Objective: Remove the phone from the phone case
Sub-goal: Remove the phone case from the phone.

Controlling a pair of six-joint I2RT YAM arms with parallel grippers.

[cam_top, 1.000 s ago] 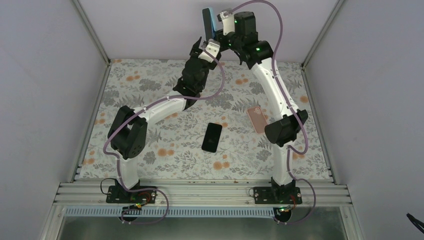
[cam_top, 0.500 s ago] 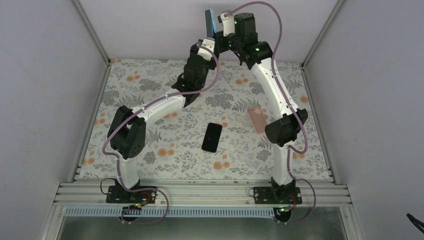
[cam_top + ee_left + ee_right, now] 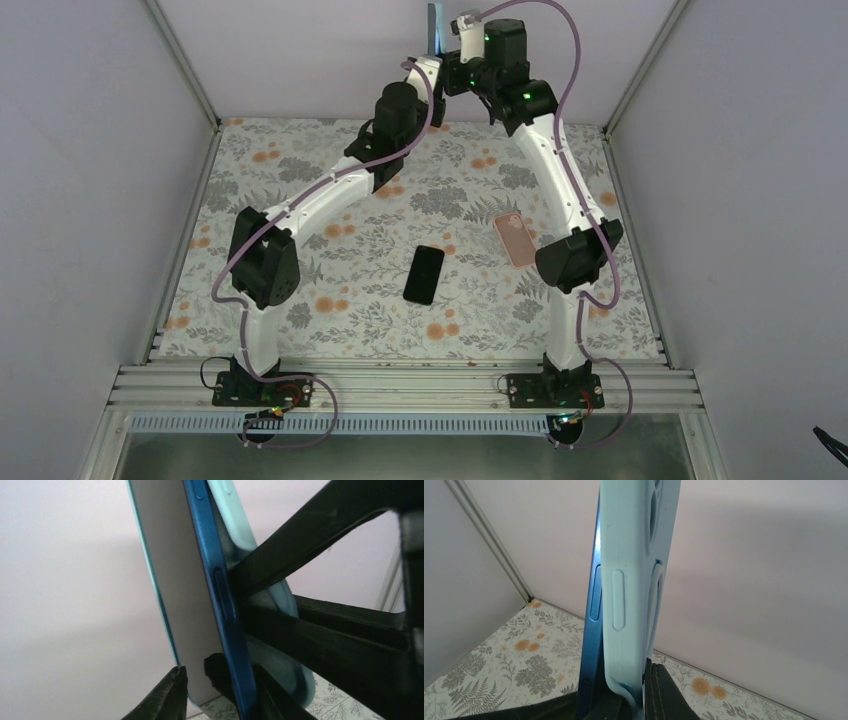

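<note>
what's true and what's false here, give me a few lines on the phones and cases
The blue phone is held upright in the air. True.
The blue phone sits fully inside the light blue case. False: its side edge shows bare beside the case.
A black phone lies on the table. True.
The pink case lies left of the black phone in the top view. False: it lies to its right.
The right gripper is open. False: it is shut on the light blue case.

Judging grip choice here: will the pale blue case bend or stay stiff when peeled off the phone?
Probably bends: the case curls away from the phone near the right claw. Its matte surface likely grips rather than slips. Thin walls suggest light.
</note>
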